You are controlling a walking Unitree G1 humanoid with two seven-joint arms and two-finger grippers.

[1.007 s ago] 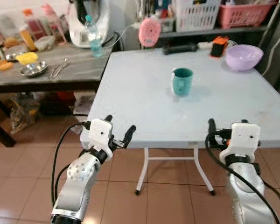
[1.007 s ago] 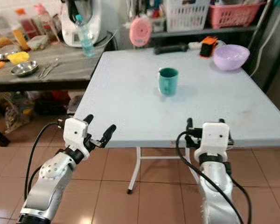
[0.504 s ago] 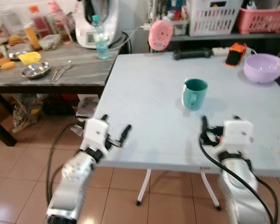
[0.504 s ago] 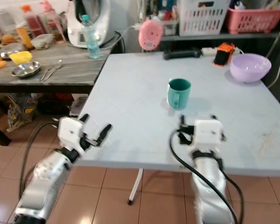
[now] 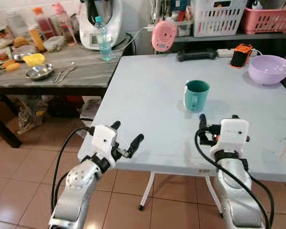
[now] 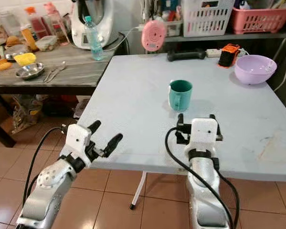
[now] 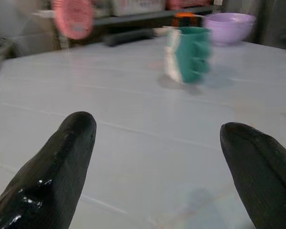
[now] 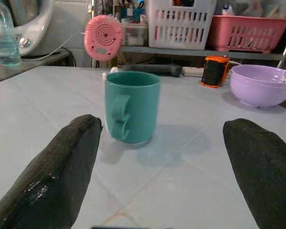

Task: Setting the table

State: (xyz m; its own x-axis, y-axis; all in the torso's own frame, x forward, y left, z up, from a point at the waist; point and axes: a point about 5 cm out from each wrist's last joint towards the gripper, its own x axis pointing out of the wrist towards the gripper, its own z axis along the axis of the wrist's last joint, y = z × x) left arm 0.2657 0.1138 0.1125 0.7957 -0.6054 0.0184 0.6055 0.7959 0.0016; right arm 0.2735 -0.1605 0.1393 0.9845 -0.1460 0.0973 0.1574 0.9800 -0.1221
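Right wrist view: right gripper [image 8: 159,167] spread open, empty, lined up on the mug [image 8: 132,106] at 12 o'clock; left gripper [image 5: 126,138] open at the worktop [image 5: 148,95] edge — setting barely begun.

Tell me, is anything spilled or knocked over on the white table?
Nothing stands out. The green mug stands upright on the white table with no spill showing around it, and the purple bowl sits right way up near the far corner. Both grippers hover open near the front edge, holding nothing.
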